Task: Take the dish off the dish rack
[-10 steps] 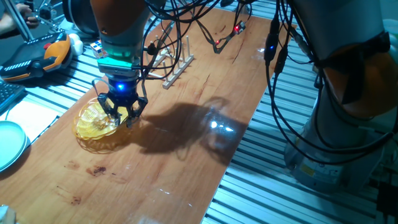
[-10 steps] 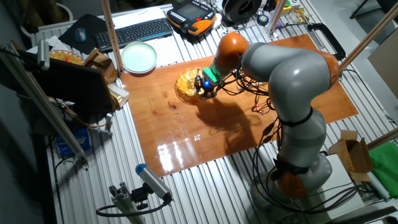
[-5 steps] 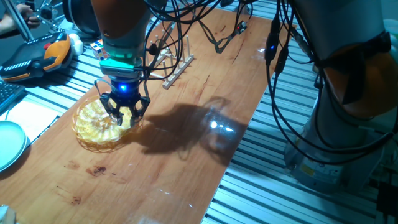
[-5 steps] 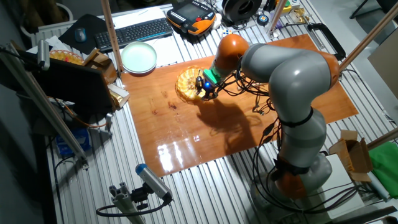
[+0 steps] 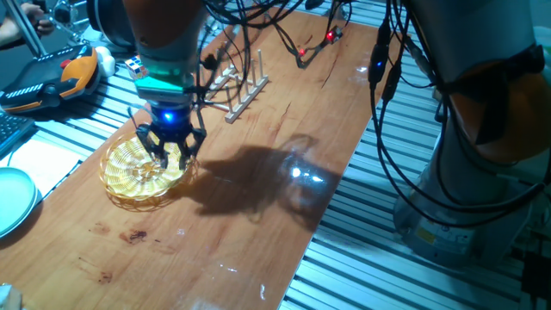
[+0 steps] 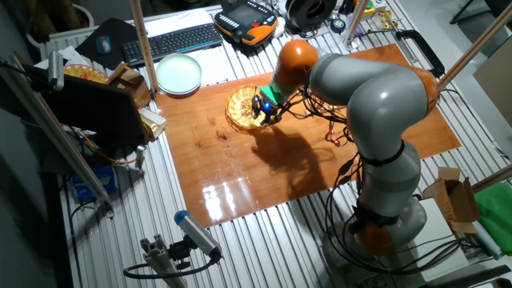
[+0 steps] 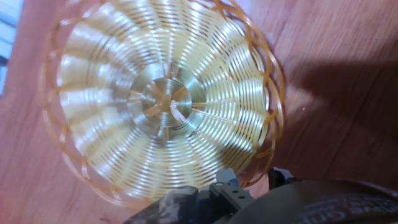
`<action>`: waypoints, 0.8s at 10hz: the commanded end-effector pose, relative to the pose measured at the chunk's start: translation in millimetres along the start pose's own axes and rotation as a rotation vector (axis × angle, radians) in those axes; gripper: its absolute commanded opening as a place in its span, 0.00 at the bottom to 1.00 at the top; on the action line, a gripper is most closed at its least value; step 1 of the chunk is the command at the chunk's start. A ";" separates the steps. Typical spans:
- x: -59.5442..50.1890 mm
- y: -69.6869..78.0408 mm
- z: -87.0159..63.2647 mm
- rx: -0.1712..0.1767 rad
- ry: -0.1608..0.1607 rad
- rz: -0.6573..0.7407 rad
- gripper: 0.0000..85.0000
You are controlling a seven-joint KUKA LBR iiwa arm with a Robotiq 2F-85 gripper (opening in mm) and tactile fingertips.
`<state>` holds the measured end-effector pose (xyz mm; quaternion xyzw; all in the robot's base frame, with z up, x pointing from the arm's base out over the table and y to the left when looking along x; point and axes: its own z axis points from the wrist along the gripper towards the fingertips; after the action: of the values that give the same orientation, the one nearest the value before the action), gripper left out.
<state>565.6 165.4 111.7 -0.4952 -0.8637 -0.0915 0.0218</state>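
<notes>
The dish [image 5: 142, 168] is a round yellow woven basket lying flat on the wooden table, to the left in one fixed view. The hand view looks straight down into the dish [image 7: 165, 102], which also shows in the other fixed view [image 6: 240, 106]. My gripper [image 5: 172, 158] hovers over the dish's right rim with its fingers spread, open. Both fingertips show at the bottom of the hand view, where the gripper [image 7: 252, 180] straddles the rim. The dish rack [image 5: 234, 86], light wood with upright pegs, stands further back on the table, apart from the dish.
A teal plate [image 5: 13, 198] lies off the table's left edge, also seen as the plate [image 6: 178, 74] near a keyboard [image 6: 172, 40]. An orange-black pendant [image 5: 52, 77] rests at the back left. Cables hang over the table's far end.
The dish went from tilted up at my gripper to lying flat on the table. My gripper has let go of it and stays over its right rim.
</notes>
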 end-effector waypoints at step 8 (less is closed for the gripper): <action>-50.3 -20.4 -116.2 0.117 -0.082 -0.251 0.01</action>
<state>567.2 98.8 194.1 -0.3837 -0.9232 -0.0207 0.0025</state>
